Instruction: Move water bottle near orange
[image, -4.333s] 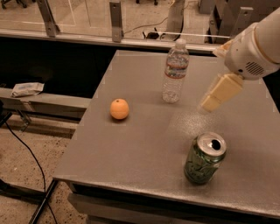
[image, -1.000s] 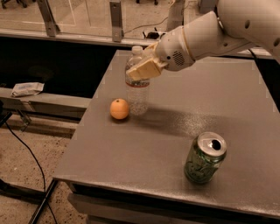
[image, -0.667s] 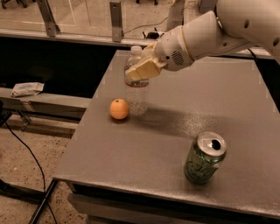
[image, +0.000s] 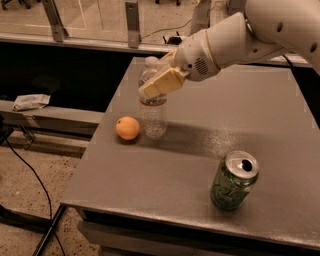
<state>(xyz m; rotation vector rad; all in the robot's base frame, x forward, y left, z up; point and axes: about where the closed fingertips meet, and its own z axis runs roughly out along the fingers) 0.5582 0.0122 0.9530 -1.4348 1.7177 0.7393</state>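
Bottle (image: 153, 117) upright, upper part between tool's open fingers, just beside orange (image: 127, 128) on counter (image: 210, 125). Thin ribbed plastic: probably light, crushable, tippy; gentle squeeze advised.

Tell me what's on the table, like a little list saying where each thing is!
water bottle: upright on the table, close beside the orange
orange: near the table's left edge
green can: upright, top opened, near the front edge, far from both
tool: at the bottle's upper part, just under the cap
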